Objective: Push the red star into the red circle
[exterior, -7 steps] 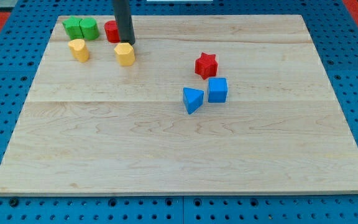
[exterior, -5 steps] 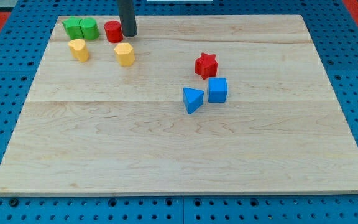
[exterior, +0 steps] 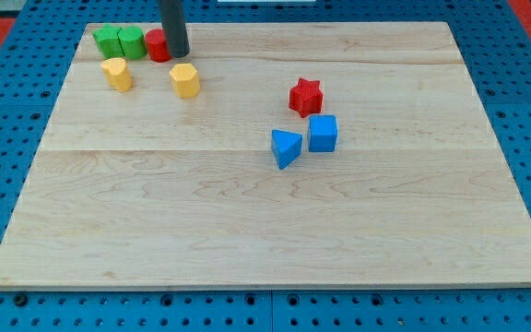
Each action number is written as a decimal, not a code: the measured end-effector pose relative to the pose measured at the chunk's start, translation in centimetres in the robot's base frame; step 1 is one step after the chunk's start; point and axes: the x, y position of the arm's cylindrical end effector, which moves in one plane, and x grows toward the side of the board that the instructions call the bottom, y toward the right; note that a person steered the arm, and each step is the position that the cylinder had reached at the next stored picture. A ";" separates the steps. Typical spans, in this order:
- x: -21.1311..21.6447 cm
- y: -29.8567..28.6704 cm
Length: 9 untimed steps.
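The red star (exterior: pixel 306 96) lies right of the board's middle, toward the view's top. The red circle (exterior: pixel 157 45) stands near the top left, touching the green blocks on its left. My tip (exterior: pixel 177 53) is at the red circle's right side, pressed against it, and the rod hides part of it. The star is far to the right of my tip.
Two green blocks (exterior: pixel 110 41) (exterior: pixel 132 41) sit side by side at the top left. Two yellow blocks (exterior: pixel 116 74) (exterior: pixel 185 80) lie just below them. A blue cube (exterior: pixel 323 134) and a blue triangle (exterior: pixel 286 148) lie below the red star. The wooden board (exterior: pixel 265 231) rests on a blue pegboard.
My tip moved up from beside the yellow block and then left against the red circle, which slid left against the green blocks. The red star has not moved.
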 end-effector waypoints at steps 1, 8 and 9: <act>0.5 7.3; 9.7 18.0; 6.6 18.0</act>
